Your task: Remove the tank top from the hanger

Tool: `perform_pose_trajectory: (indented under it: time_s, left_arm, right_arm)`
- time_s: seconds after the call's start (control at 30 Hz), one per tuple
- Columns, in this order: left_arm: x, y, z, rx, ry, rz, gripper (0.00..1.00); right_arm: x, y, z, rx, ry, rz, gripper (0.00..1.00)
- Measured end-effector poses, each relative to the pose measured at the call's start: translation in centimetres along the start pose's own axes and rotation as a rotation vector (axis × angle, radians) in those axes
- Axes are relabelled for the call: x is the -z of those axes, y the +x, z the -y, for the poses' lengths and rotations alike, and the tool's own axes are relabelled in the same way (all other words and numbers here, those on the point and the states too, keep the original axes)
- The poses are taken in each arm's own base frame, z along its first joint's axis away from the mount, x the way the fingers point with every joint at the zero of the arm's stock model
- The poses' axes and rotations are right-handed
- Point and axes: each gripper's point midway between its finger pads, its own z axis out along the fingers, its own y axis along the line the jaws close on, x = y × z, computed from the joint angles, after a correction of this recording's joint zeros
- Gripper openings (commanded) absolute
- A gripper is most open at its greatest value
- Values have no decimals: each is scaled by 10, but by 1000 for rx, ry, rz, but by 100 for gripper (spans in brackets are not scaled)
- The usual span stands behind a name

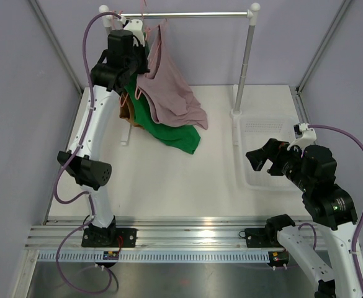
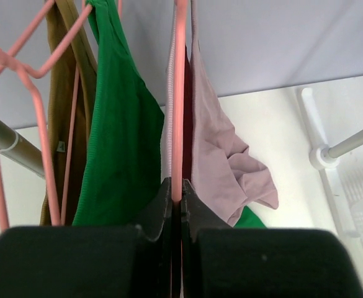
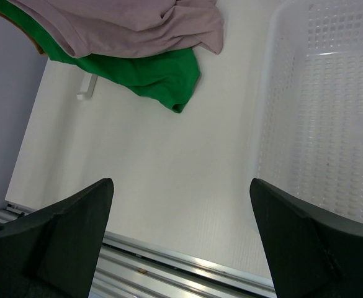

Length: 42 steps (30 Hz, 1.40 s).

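Hanging top-down from the rail (image 1: 187, 13) at 11 o'clock, the mauve tank top (image 1: 172, 93) trails its hem toward 4 o'clock. Three garments: it, a green top (image 1: 169, 133) and a brown top (image 1: 126, 110). The left gripper (image 2: 176, 198) pinches its pink hanger (image 2: 179, 93); the right gripper (image 3: 181, 186) gapes wide at 4 o'clock.

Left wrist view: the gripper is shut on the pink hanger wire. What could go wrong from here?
The strap of the mauve tank top lies along the pink hanger right where the left gripper pinches, so fabric may be clamped too and not slide off.
The green garment hangs right beside it; pulling could drag it along.
The right gripper is open and far away, so nothing holds the top yet.
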Motion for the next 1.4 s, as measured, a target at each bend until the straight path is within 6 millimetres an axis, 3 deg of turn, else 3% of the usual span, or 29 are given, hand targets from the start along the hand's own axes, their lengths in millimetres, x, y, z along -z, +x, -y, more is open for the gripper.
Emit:
perform_pose_trajectory:
  time_s: [0.23, 0.63, 0.73, 0.83, 0.97, 1.23, 1.4]
  left_arm:
    - [36, -18, 11, 44, 57, 31, 0]
    - [120, -24, 62, 155, 300, 27, 0]
    - [136, -5, 80, 150, 360, -23, 0]
    - [157, 29, 105, 130, 440, -101, 0]
    - [202, 73, 132, 111, 566, -166, 0]
    - [296, 119, 140, 151, 782, -124, 0]
    - [326, 151, 138, 201, 870, -148, 0]
  right_arm:
    - [-1, 0, 0, 0, 0, -1, 99]
    - [-1, -4, -7, 9, -35, 11, 99]
    - [-1, -4, -8, 11, -44, 8, 100]
    - [0, -3, -12, 14, -63, 2, 99]
    - [0, -5, -21, 19, -113, 6, 99]
    - [-4, -13, -63, 28, -337, -16, 97]
    - [-31, -12, -88, -23, -476, -119, 92]
